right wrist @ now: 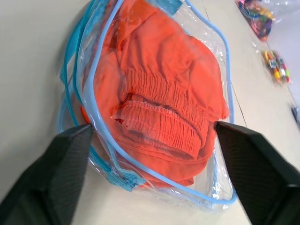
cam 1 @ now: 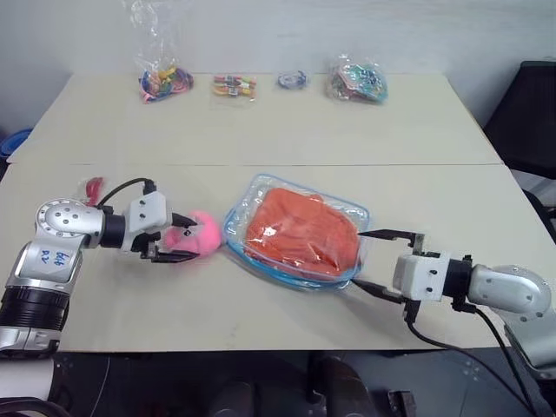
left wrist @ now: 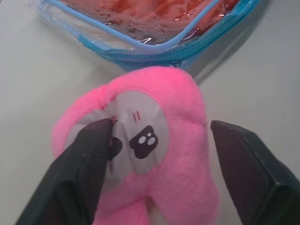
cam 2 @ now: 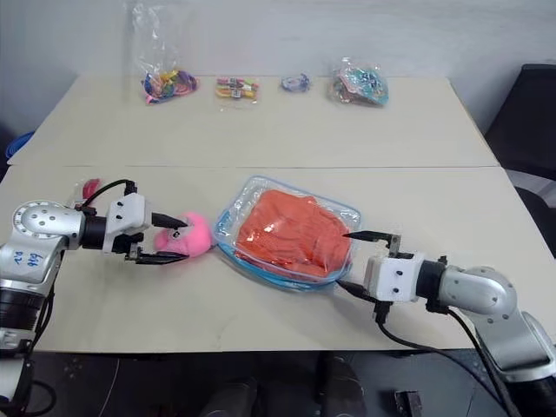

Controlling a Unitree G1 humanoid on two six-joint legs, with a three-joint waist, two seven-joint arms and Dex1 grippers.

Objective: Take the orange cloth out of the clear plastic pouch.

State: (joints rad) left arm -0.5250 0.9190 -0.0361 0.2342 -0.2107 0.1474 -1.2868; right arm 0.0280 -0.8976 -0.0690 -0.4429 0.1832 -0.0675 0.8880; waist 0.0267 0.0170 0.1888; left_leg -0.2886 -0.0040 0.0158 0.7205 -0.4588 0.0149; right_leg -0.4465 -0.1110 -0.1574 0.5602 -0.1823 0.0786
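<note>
Centre of the near counter (cam 1: 261, 321), the clear plastic pouch (cam 1: 261, 195) lies flat, turned at a slant, and the orange cloth (cam 1: 300, 230) sits inside it, filling most of it. From the right wrist you can see the cloth's gathered, ruffled part in the middle of the pouch, through the clear plastic face, with the blue trim framing it.

On the right, the right hand (cam 1: 375, 259) faces the pouch's near right corner with its two black fingers spread wide, one finger (cam 1: 388, 234) off the pouch's right side, the other low by the near corner. Neither pinches anything; whether the lower tip touches the plastic is hard to say.

Over on the left, the left hand (cam 1: 182, 239) has its fingers spread around the small pink plush toy (cam 1: 201, 233). The toy sits between the fingers, one finger (left wrist: 84, 173) lying against its pale face patch, the other standing off its side. The toy's far end is just beside the pouch's left blue edge (left wrist: 154, 56), nearly touching.

Open counter runs in front of the pouch down to the near edge, and behind it up to the seam between the two tabletops. Along the far edge sits a row of small clear bags of colourful items (cam 1: 165, 80), well apart from everything else.
</note>
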